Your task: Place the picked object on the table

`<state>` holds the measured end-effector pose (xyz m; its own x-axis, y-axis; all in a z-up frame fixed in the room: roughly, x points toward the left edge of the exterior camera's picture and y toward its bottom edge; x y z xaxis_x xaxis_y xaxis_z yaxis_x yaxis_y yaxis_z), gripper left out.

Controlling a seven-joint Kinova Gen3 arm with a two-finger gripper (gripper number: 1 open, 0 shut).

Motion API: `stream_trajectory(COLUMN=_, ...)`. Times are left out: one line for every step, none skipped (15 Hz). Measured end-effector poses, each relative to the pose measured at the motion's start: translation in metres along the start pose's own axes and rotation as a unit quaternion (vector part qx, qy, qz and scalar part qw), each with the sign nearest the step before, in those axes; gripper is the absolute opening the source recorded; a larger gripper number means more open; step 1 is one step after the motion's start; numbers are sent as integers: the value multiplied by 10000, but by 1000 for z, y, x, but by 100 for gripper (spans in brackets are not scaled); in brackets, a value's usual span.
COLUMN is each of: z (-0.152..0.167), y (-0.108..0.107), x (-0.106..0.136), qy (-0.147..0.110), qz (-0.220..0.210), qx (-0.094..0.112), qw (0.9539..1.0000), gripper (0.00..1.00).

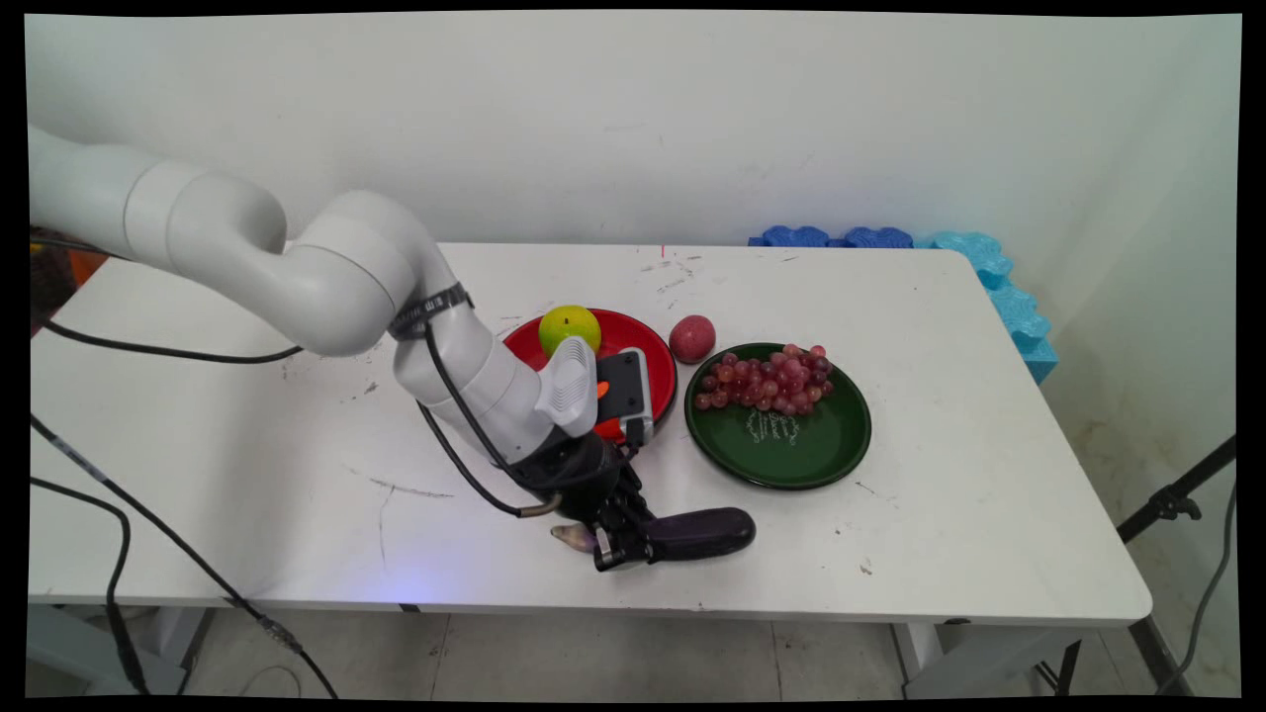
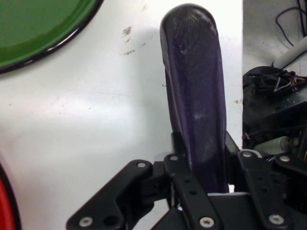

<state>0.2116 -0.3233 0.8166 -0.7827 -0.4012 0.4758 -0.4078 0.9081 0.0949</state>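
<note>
A dark purple eggplant [image 1: 700, 533] lies lengthwise close to the table's front edge. My gripper [image 1: 621, 550] is low over its left end, with the fingers closed against its sides. In the hand view the eggplant [image 2: 194, 96] runs straight up from between the fingers [image 2: 181, 184], still resting on the white tabletop. The table's edge [image 2: 242, 72] passes just right of it.
Behind the wrist stands a red plate [image 1: 655, 341] with a green apple [image 1: 569, 327]. A reddish round fruit [image 1: 691, 338] sits beside it. A green plate [image 1: 791, 460] carries red grapes [image 1: 767, 382]. Blue foam pieces [image 1: 994, 272] line the back right corner.
</note>
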Motion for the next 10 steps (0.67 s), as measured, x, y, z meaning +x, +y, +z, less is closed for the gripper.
stream_trajectory(z=2, y=0, x=-1, qy=5, qz=-5, qx=2, qw=10000, gripper=0)
stream_trajectory(z=3, y=0, x=-2, qy=11, qz=-9, qx=6, qw=10000, gripper=0)
stream_trajectory(z=5, y=0, x=-3, qy=18, qz=-11, qx=10, qw=10000, gripper=0)
stream_trajectory(z=6, y=0, x=-3, qy=25, qz=-13, qx=14, qw=10000, gripper=0)
stream_trajectory(z=7, y=-1, x=-4, qy=33, qz=-11, qx=20, qw=10000, gripper=100)
stream_trajectory(z=8, y=-1, x=-4, qy=41, qz=-17, qx=27, qw=10000, gripper=100)
stream_trajectory(z=8, y=-2, x=-5, qy=48, qz=-28, qx=34, qw=10000, gripper=100)
stream_trajectory(z=8, y=-2, x=-5, qy=55, qz=-33, qx=43, qw=10000, gripper=100)
stream_trajectory(z=7, y=-3, x=-4, qy=68, qz=-35, qx=48, qw=10000, gripper=100)
stream_trajectory(z=5, y=-3, x=-4, qy=90, qz=-28, qx=47, qw=9999, gripper=100)
